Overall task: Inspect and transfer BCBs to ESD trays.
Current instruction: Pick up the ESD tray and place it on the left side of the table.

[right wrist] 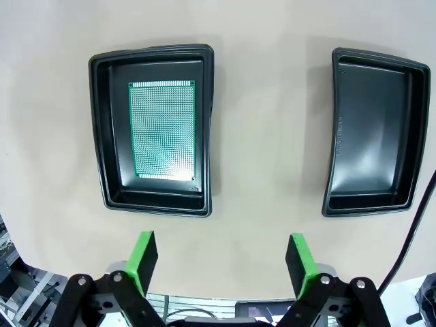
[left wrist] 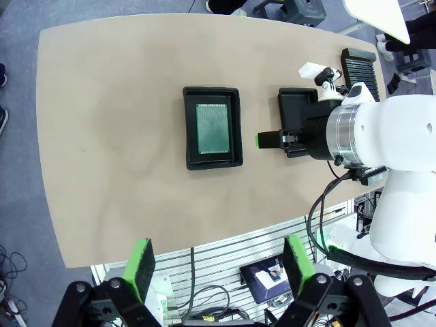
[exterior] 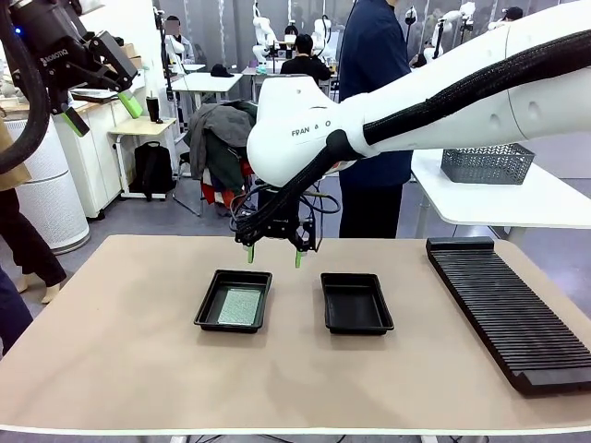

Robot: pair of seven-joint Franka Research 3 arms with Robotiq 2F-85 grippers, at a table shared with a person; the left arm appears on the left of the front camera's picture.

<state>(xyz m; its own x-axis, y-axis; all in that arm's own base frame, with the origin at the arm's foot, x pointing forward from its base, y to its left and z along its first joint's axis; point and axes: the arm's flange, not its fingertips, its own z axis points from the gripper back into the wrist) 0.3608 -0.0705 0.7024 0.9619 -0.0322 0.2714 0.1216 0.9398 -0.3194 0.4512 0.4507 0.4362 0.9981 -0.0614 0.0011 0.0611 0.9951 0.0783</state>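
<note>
A pale-green BCB (exterior: 240, 305) (right wrist: 162, 129) (left wrist: 212, 129) lies flat inside the left ESD tray (exterior: 208, 307) (right wrist: 102, 136) (left wrist: 189, 129). To its right the second ESD tray (exterior: 355, 304) (right wrist: 373, 133) (left wrist: 294, 102) holds nothing. My right gripper (exterior: 274, 255) (right wrist: 221, 255) hangs open above the table just behind the gap between the two trays, nothing between its green pads. High at the upper left my left gripper (exterior: 103, 113) (left wrist: 216, 266) is open too, looking down on the whole table from far above.
A long black ribbed rack (exterior: 508, 309) (left wrist: 360, 68) lies along the right side of the tan table (exterior: 120, 351). A person in dark blue (exterior: 374, 111) stands at the far side. The right arm (exterior: 434, 92) spans the upper right.
</note>
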